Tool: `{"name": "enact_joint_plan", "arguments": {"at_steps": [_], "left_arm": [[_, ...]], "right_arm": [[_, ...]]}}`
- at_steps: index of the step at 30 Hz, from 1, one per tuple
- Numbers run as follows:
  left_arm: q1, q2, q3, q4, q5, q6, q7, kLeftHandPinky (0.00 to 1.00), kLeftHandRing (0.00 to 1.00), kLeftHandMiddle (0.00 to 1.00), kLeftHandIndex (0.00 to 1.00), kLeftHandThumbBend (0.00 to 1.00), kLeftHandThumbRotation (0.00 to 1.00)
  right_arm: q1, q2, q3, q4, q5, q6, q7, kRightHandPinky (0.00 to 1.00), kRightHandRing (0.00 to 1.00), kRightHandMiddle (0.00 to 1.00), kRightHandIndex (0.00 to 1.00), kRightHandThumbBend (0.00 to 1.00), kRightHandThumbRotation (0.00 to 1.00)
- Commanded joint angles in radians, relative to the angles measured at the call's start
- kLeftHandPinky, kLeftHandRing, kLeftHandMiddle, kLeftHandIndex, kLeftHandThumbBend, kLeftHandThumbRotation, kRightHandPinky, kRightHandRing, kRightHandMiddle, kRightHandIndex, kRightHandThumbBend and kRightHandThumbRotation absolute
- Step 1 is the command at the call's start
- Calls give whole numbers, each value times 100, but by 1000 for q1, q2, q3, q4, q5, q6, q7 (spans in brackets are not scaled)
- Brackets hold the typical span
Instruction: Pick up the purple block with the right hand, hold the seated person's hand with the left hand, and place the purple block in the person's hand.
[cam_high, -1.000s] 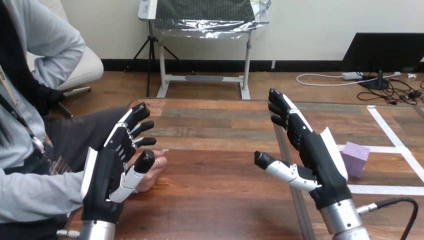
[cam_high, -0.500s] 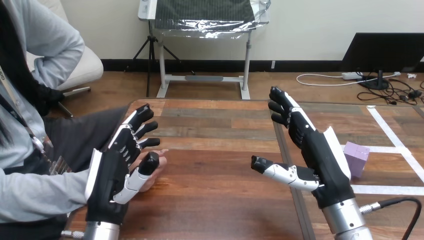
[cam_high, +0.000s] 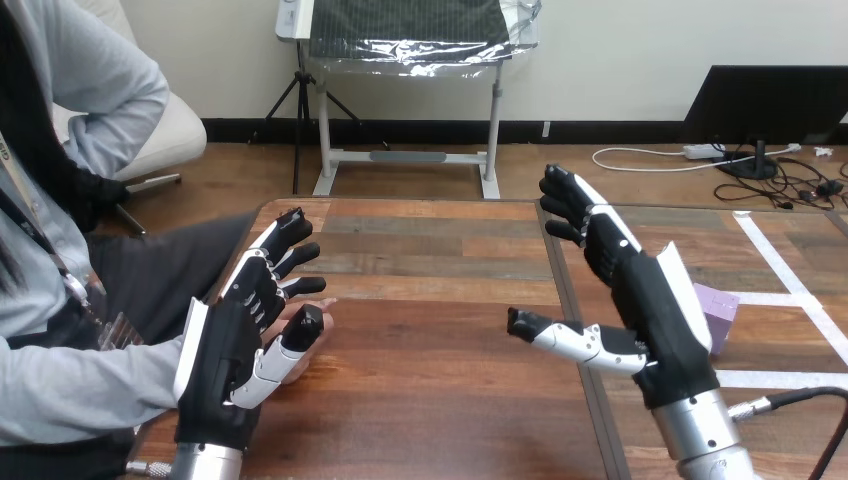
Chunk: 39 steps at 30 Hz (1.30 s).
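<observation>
The purple block (cam_high: 718, 310) rests on the table at the right, partly hidden behind my right hand (cam_high: 650, 310). That hand hovers open just left of the block, fingers straight and pointing away, thumb stretched to the left. At the table's left edge, my left hand (cam_high: 230, 345) is open with fingers spread. It stands in front of the person's hand (cam_high: 300, 345), which lies on the table and is mostly covered by it. I cannot tell whether the two touch.
The wooden table (cam_high: 430, 330) has a dark seam running down under my right hand. White tape lines (cam_high: 790, 290) cross the right part near the block. The person sits at the left side, grey sleeve (cam_high: 70, 385) along the edge.
My right hand has drifted right, covering more of the purple block. My left hand has edged slightly right. The block and the person's hand stay put.
</observation>
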Motion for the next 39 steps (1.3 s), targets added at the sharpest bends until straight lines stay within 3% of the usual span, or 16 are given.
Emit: {"name": "enact_joint_plan", "arguments": {"at_steps": [1, 12, 24, 27, 39], "left_arm": [[-36, 2, 4, -38, -10, -13, -3, 70, 83, 87, 87, 100, 75], [-32, 0, 4, -41, -20, -14, -21, 71, 84, 88, 87, 100, 74], [-28, -1, 4, -41, -17, -15, -20, 72, 84, 88, 88, 100, 74], [-28, 0, 4, -39, -14, -17, -19, 72, 84, 89, 88, 100, 75], [-24, -1, 4, -38, -2, -19, -3, 72, 84, 88, 88, 100, 76]], "right_arm": [[-50, -29, -24, -58, -8, 13, -13, 84, 89, 90, 91, 100, 44], [-65, -52, -44, -68, -15, 32, -13, 85, 91, 92, 90, 100, 46], [-114, -101, -78, -62, -48, 71, -61, 86, 90, 91, 91, 100, 43], [-127, -121, -87, -64, -73, 97, -84, 86, 90, 91, 91, 100, 43], [-206, -188, -109, -1, -69, 165, -94, 86, 90, 92, 92, 100, 42]]}}
